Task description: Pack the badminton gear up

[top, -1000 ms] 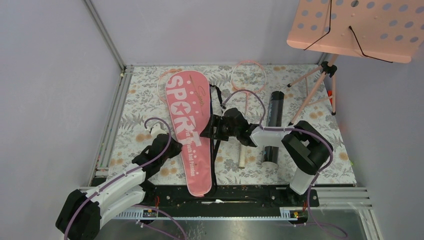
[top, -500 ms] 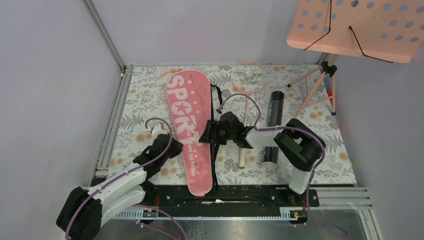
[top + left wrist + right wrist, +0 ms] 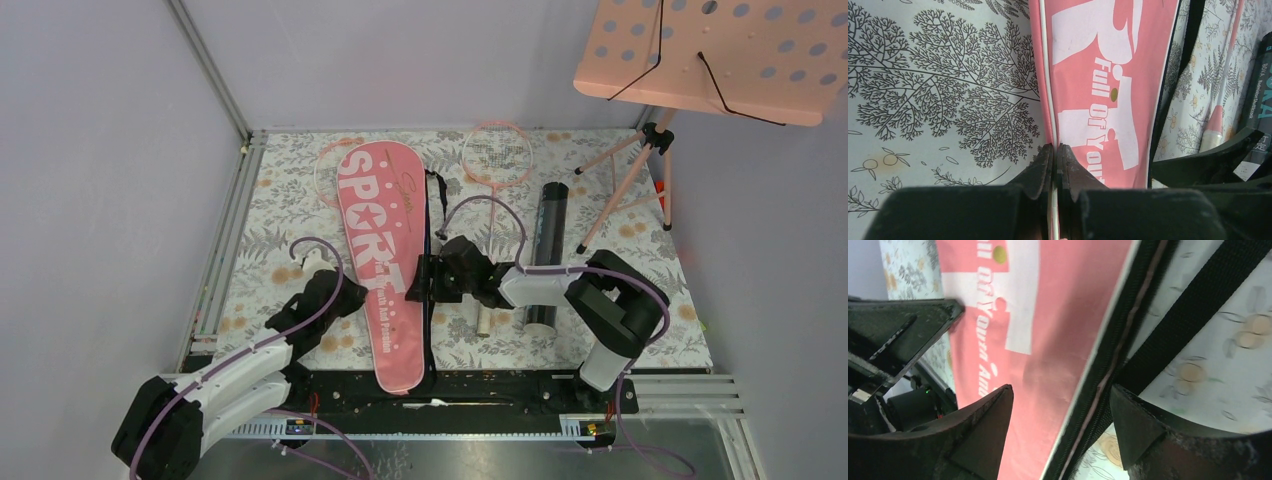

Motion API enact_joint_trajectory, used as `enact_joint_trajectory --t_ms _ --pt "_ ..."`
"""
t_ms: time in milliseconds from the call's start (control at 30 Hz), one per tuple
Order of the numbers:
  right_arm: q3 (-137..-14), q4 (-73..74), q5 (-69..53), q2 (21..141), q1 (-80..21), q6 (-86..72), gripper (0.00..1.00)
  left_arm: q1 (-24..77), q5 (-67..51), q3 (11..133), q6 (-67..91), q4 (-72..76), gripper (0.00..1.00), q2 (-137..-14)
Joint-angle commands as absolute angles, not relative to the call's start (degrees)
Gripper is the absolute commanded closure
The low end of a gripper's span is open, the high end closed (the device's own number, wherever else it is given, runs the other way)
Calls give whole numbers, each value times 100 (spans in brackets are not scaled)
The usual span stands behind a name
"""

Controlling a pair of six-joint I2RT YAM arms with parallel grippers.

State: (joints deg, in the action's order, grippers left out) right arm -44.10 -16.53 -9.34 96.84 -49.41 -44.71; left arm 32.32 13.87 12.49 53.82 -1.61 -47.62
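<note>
The pink "SPORT" cover [image 3: 383, 250] lies lengthwise on the floral mat, with its black strap [image 3: 432, 195] along its right side. My left gripper [image 3: 336, 292] is shut on the white piping of the cover's left edge [image 3: 1054, 150]. At the cover's right side, my right gripper [image 3: 420, 280] stands open, its fingertips straddling the black zipper edge [image 3: 1120, 355] with the strap [image 3: 1193, 320] just beyond. One pink racket [image 3: 497, 153] lies to the right of the cover. Another racket head [image 3: 324, 170] pokes out at the cover's upper left. The black tube [image 3: 546, 225] lies past my right arm.
A pink perforated music stand [image 3: 715, 50] on tripod legs [image 3: 625, 180] stands at the back right. Metal rails border the mat on the left and near sides. The two grippers sit close together across the cover's narrow part.
My right gripper has moved nearer along the cover's zipper edge. The cover's top has shifted slightly right. The left gripper keeps its hold.
</note>
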Motion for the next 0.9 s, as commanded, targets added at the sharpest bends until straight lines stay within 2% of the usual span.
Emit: enact_joint_trajectory --t_ms 0,33,167,333,467,500,600,633,867 --pt "-4719 -1995 -1324 10040 -5188 -4330 23 3243 1350 1188 5395 9 100 -4725" --pt "-4742 -2072 -1371 10096 -5193 -4373 27 3243 1341 1182 5396 9 100 -4734" --pt "-4713 -2214 -1282 10088 -5212 -4454 56 3243 1343 1160 5404 18 100 -4747" --pt "-4587 -2099 -859 9701 -5212 -4348 100 3243 1324 1175 5353 9 100 -4740" --pt "-5140 -611 -80 8934 -5212 -3382 100 3243 1235 1326 5189 -266 99 -4663" --pt "-5338 -186 160 8735 -5216 -3017 100 3243 1178 1392 5118 -318 90 -4613" --pt "-5919 1046 711 8273 -5216 -1927 100 3243 1022 1659 4932 -460 49 -4349" --pt "-6064 1337 864 8164 -5217 -1634 100 3243 1006 1762 4874 -520 40 -4217" --pt "-6367 2135 1594 7738 -5333 -212 100 3243 1120 2691 4544 -954 7 -3633"
